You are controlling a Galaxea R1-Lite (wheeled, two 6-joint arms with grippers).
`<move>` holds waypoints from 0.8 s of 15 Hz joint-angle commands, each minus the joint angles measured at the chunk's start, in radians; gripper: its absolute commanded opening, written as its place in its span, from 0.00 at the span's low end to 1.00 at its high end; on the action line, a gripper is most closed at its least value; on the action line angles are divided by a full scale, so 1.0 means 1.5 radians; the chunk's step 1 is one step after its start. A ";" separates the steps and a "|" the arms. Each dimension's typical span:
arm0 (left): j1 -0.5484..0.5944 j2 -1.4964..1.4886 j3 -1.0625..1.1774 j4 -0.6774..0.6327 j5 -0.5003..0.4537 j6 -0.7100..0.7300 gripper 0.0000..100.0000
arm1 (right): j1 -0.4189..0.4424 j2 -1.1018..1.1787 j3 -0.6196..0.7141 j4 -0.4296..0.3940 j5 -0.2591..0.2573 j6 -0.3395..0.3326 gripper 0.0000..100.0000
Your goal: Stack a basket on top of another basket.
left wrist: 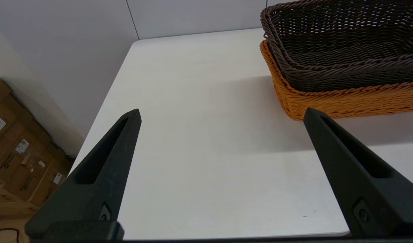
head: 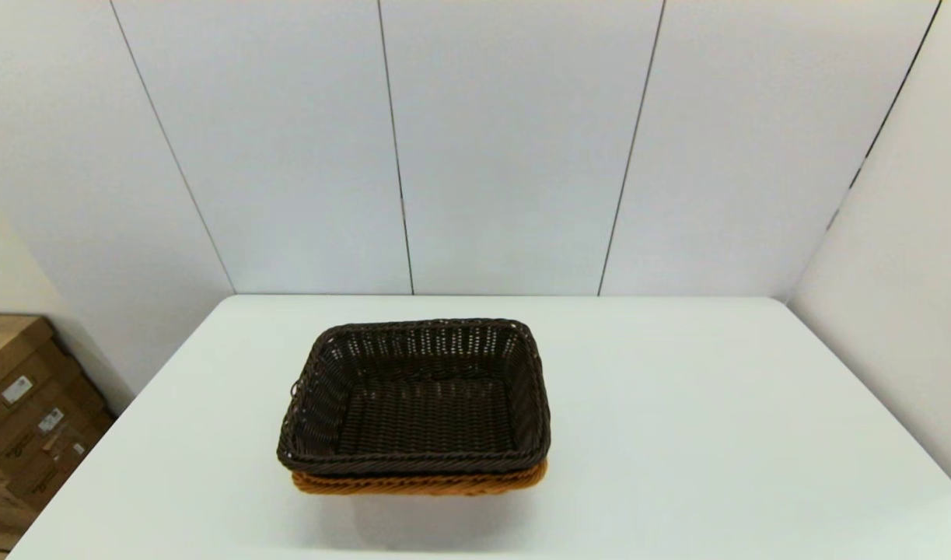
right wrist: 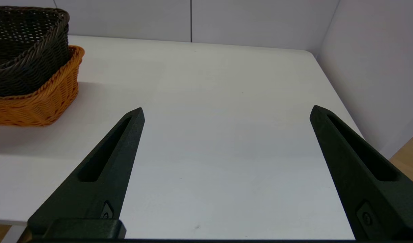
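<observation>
The dark brown basket (head: 417, 397) sits nested in the orange-tan basket (head: 421, 482) a little left of the table's middle; only a strip of the orange rim shows under it. Both wrist views show the pair too: brown basket (left wrist: 341, 44) on orange basket (left wrist: 344, 101), and brown basket (right wrist: 24, 50) on orange basket (right wrist: 41, 104). My left gripper (left wrist: 221, 114) hangs open over the table's near left part, apart from the baskets. My right gripper (right wrist: 226, 111) hangs open over the near right part, holding nothing. Neither arm shows in the head view.
The white table (head: 716, 420) stands against white wall panels behind and to the right. Cardboard boxes (head: 24, 412) are stacked on the floor beyond the table's left edge, and the boxes (left wrist: 20, 148) show again in the left wrist view.
</observation>
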 commanded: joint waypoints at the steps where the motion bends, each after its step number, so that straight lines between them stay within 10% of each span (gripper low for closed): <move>1: 0.000 0.000 0.000 0.000 0.000 0.000 1.00 | 0.000 0.000 0.000 0.000 0.000 0.000 1.00; 12: 0.000 0.000 0.000 0.000 0.000 0.000 1.00 | 0.000 0.000 0.000 0.000 0.000 0.000 1.00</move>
